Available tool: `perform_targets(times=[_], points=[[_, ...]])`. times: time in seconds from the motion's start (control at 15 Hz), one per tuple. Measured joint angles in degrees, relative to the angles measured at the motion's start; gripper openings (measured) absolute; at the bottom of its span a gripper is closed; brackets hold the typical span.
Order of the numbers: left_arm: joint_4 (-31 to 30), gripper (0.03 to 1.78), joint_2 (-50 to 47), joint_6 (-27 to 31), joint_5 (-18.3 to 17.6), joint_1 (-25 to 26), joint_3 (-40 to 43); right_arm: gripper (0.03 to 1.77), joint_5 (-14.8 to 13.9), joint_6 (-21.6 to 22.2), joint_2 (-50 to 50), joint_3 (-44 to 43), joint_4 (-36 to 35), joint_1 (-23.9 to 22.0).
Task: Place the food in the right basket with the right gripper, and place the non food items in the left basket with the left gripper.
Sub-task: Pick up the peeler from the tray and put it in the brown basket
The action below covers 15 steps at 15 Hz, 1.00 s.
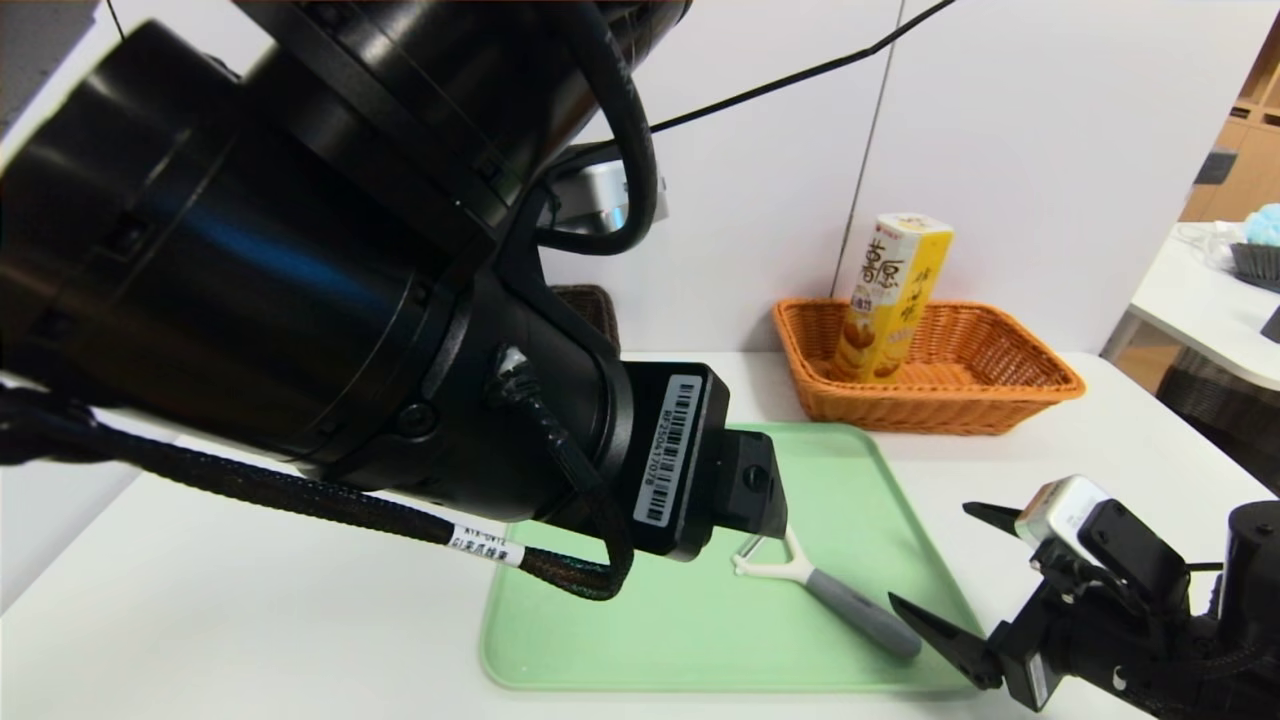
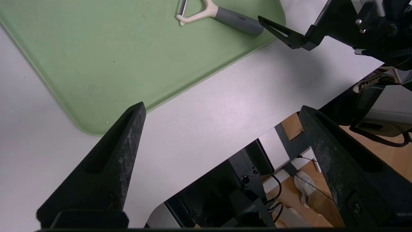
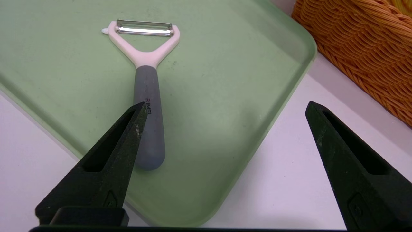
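Black and bulky, the left arm (image 1: 300, 260) fills the left of the head view, reaching over the white table (image 1: 250, 580) and hiding part of what lies behind it. Just past the arm, against the pale wall (image 1: 760, 200), a corner of the dark brown basket (image 1: 590, 305) shows; its inside is hidden. The left gripper (image 2: 223, 103) hangs above the near part of the table, its fingers spread wide with nothing between them.

Green and shallow, the tray (image 1: 640, 640) lies flat in the middle of the table, partly beneath the left arm. On its right-hand part rests the peeler (image 1: 865, 612), lying slantwise: the pale forked head with its metal blade points toward the back left, and the grey handle runs toward the near right corner.

Behind the tray and to its right sits the orange wicker basket (image 1: 940, 412). In its left part, a yellow and white food box (image 1: 893, 300) stands on end, leaning a little to the right, its top well above the rim.

Farther right, the right gripper (image 1: 938, 552) hovers over the tray's right edge, open wide and empty. One fingertip is near the end of the peeler's handle; whether they touch, I cannot tell.
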Motion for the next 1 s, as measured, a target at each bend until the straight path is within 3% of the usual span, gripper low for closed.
perform_targets(times=[0.4, 1.0], points=[[0.0, 1.69, 0.0, -0.1, 0.0, -0.2, 0.0, 1.69, -0.1, -5.5, 1.4, -0.3, 0.0, -0.7], [0.1, 1.69, -0.5, -0.2, -0.1, -0.5, 0.2, 1.69, -0.9, -7.6, 4.8, -0.2, 0.0, -2.3]])
